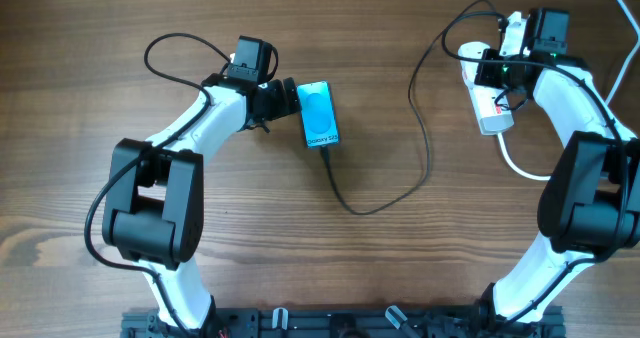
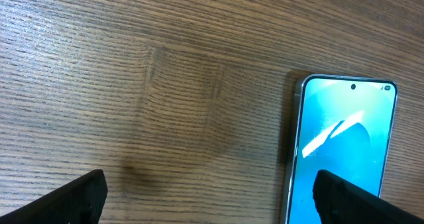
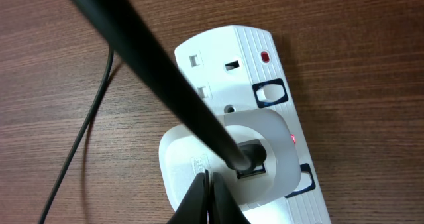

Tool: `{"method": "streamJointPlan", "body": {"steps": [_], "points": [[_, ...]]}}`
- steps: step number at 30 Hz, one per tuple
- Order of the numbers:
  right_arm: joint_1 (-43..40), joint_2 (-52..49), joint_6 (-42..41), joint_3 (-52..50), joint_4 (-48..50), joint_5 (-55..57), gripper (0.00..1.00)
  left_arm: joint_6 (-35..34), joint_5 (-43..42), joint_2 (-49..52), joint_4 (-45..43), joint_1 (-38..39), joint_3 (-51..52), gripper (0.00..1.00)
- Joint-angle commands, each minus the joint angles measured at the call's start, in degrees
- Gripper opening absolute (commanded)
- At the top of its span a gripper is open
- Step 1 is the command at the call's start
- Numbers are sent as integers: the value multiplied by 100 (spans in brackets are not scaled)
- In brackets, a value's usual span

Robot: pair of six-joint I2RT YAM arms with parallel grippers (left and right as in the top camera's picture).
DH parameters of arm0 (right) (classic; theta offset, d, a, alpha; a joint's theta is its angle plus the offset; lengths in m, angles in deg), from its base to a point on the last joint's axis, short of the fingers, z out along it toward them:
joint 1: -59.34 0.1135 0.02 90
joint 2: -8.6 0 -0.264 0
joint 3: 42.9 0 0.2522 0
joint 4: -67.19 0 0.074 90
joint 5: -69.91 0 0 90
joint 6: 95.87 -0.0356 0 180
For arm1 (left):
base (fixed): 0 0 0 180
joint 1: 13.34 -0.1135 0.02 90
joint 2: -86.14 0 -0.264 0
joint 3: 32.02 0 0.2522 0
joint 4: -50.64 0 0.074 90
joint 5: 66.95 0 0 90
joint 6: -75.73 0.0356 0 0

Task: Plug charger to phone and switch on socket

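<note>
Wooden worktop (image 1: 380,278) seen from above, with two robot arms reaching away from its near edge. Nearest lies the slack loop of the charger (image 1: 352,209), a thin black cable. Its end meets the near end of the phone (image 1: 319,114), which lies flat with its teal screen up. The left gripper (image 2: 209,181) sits just beside the phone, jaws wide apart and holding nothing; the phone lies just past one finger. Farther right, the cable runs to a white adapter (image 3: 192,174) seated in the socket (image 3: 255,58). The right gripper (image 3: 205,199), jaws pressed together, points down over the adapter, near a lit red mark (image 3: 293,139); whether it touches cannot be told.
</note>
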Motion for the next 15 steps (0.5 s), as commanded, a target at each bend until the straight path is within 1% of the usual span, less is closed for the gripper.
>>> {"method": "streamJointPlan", "body": {"steps": [1, 4, 5, 7, 8, 9, 10, 12, 15], "points": [[44, 212, -63, -44, -138, 87, 5, 22, 76, 57, -20, 11, 15, 100], [44, 754, -59, -42, -129, 114, 6, 22, 76, 57, -20, 11, 15, 100], [42, 1069, -61, -42, -98, 138, 12, 22, 76, 57, -20, 13, 15, 100], [42, 1311, -63, -42, -72, 157, 25, 22, 76, 57, -20, 11, 15, 100], [44, 1412, -63, -42, -63, 157, 29, 22, 76, 57, -20, 11, 15, 100], [44, 1493, -63, -42, -50, 157, 40, 22, 76, 57, -20, 11, 15, 100], [44, 1537, -61, -42, -26, 186, 54, 22, 76, 57, -20, 11, 15, 100], [44, 1521, -46, -44, -11, 310, 59, 22, 76, 57, -22, 11, 15, 100], [44, 1373, 118, -50, -7, 601, 64, 22, 76, 57, -22, 11, 15, 100]]}}
